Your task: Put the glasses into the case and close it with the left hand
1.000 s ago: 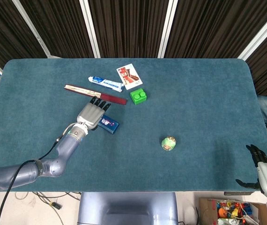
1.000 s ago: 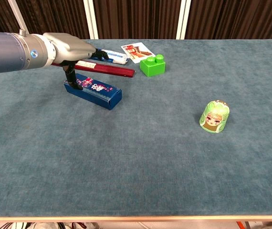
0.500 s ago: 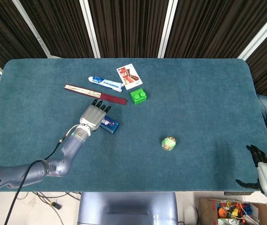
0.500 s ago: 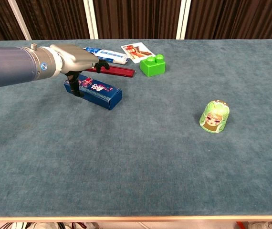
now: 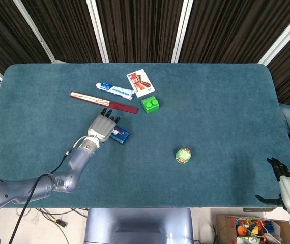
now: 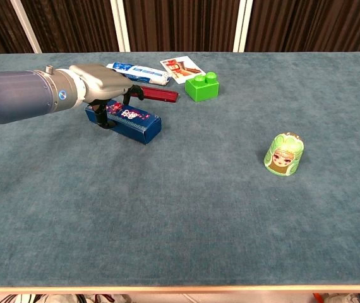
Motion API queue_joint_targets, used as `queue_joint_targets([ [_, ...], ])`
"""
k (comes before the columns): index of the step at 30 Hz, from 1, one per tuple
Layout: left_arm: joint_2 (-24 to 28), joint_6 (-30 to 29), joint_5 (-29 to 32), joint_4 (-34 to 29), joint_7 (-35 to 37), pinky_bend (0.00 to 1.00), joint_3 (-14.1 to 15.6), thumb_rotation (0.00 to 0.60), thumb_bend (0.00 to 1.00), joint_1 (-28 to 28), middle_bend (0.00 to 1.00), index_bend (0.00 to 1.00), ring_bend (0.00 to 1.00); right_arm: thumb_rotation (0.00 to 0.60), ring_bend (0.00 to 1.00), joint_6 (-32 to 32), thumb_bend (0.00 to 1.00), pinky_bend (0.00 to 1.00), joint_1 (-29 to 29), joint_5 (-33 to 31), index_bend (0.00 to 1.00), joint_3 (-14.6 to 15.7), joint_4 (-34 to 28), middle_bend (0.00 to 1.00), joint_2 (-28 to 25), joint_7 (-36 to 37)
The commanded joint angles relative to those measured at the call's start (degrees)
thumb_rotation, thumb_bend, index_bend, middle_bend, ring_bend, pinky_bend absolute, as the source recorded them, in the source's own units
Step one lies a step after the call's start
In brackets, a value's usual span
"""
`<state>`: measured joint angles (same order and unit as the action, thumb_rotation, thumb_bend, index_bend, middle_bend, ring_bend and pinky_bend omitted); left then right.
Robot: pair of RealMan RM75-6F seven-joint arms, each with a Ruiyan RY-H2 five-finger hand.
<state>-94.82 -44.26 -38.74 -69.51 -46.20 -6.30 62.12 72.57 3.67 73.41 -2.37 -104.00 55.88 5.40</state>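
I have the left robot hand (image 5: 103, 127) stretched out low over the counter (image 5: 211, 101), palm down, lying across the left end of the blue case (image 6: 124, 120). In the chest view its dark fingers (image 6: 136, 92) reach forward and curl a little past the far edge of the case, and one dark finger drops down in front of the case's near left side. Whether it truly grips the case or only rests on it, I cannot tell. The forearm runs back from the hand toward the near left corner of the counter, nearly level with the surface.

The case lies flat and closed, angled on the counter. I cannot see the glasses.

Just beyond the fingertips lies a long dark-red box (image 5: 104, 102), and behind that a toothpaste tube (image 5: 114, 90). To the right of these sit a picture card (image 5: 140, 83) and a green brick (image 5: 150, 104). A small green doll (image 5: 183, 155) stands well apart toward the middle.

The right robot hand (image 5: 286, 183) hangs off the counter's near right corner, fingers spread apart and holding nothing.
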Motion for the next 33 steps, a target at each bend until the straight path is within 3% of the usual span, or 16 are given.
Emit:
queue_joint_targets([
  [1, 0.0, -0.1, -0.1, 0.1, 0.1, 0.00, 0.2, 0.600, 0.35, 0.0, 0.32, 0.14, 0.00, 0.600, 0.00, -0.1, 0.12, 0.17, 0.0, 0.0, 0.00, 0.0, 0.0, 0.00, -0.1, 0.0],
  [10, -0.2, -0.3, 0.0, 0.2, 0.2, 0.00, 1.0, 0.600, 0.36, 0.1, 0.31, 0.14, 0.00, 0.600, 0.00, -0.4, 0.12, 0.17, 0.1, -0.3, 0.00, 0.1, -0.2, 0.00, -0.2, 0.0],
  [17, 1.0, -1.1, 0.9, -1.9, -0.7, 0.00, 1.4, 0.600, 0.30, 0.3, 0.08, 0.01, 0.00, 0.600, 0.00, -0.7, 0.12, 0.17, 0.3, -0.5, 0.00, 0.1, -0.3, 0.00, -0.4, -0.3],
  [20, 2.3, -3.1, 1.0, -4.3, -1.1, 0.00, 1.2, 0.600, 0.29, 0.1, 0.03, 0.00, 0.00, 0.600, 0.00, -0.7, 0.12, 0.17, 0.3, -0.6, 0.00, 0.1, -0.3, 0.00, -0.4, -0.4],
  [27, 8.7, -13.5, -1.9, -15.7, 1.5, 0.00, 0.4, 0.600, 0.28, -4.2, 0.01, 0.00, 0.00, 0.600, 0.00, 0.1, 0.12, 0.17, 0.2, -0.1, 0.00, 0.0, 0.0, 0.00, -0.1, -1.0],
  [33, 16.4, -25.1, -5.1, -30.6, 1.0, 0.00, 3.6, 0.600, 0.28, -10.7, 0.00, 0.00, 0.00, 0.600, 0.00, 3.0, 0.12, 0.17, -0.2, 2.9, 0.00, 0.0, 1.6, 0.00, 1.0, -2.4],
])
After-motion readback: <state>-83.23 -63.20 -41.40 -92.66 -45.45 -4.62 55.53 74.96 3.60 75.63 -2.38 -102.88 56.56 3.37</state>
